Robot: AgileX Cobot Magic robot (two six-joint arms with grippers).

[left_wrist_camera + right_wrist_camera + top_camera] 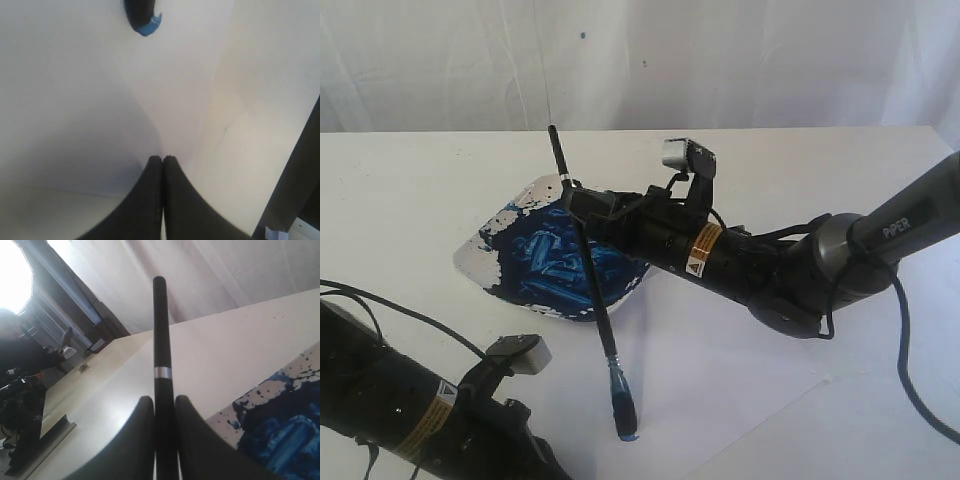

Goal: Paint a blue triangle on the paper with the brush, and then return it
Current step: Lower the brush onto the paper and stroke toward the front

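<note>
Nearest the exterior camera, the left arm is lying low at the lower-left corner. Its wrist view is showing the left gripper (163, 158) pinched together on nothing, with both jaws meeting over the paper (720, 370). Just beyond it, the brush (603, 320) is pointing its blue-stained tip (628, 434) down at the sheet. Whether the bristles are actually touching the paper cannot be told. The brush's long axis is slanting. The bristle end is sitting low and near the camera, and the black handle is rising up and away, leaning slightly left. On the way it is crossing over the paint dish (490, 240), which is smeared with dark blue and sitting at the paper's far left edge. Farther back, the right gripper (160, 399) is reaching in from the right and clamping the upper handle between its jaws, with a silver band (162, 372) showing just past them. Behind everything, the white table (420, 180) is meeting a pale curtain (720, 60).
</note>
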